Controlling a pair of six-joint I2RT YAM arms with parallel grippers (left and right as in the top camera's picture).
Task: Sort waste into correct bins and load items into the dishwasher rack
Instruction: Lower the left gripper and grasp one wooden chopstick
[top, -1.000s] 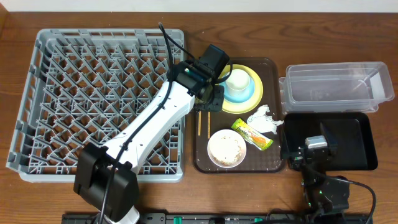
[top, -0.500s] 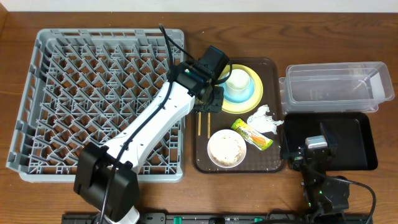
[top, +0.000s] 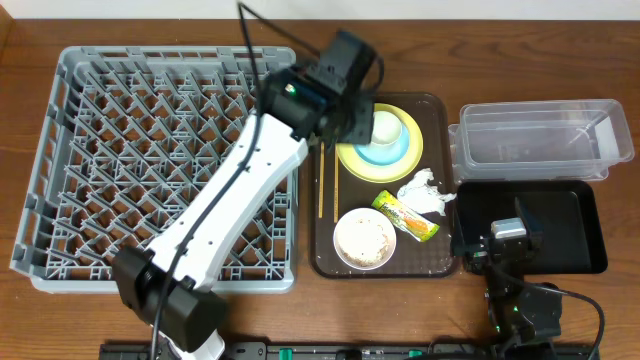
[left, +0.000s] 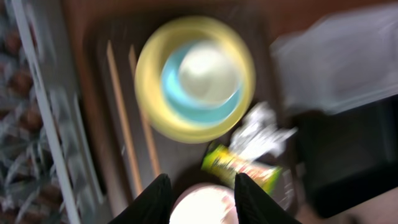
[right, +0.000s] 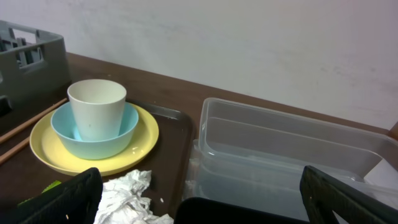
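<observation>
It looked like a lab mock-up of a dishwashing station: a wooden table (top: 30, 310), plain white wall (right: 249, 43), grey dishwasher rack (top: 110, 160).

No legible text anywhere; marks on the snack wrapper (top: 406, 216) perhaps lettering, too blurred

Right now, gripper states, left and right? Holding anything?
Left gripper: open, empty, over the large brown serving tray.
Right gripper: open, empty, over the shallow black rectangular tray.
</observation>
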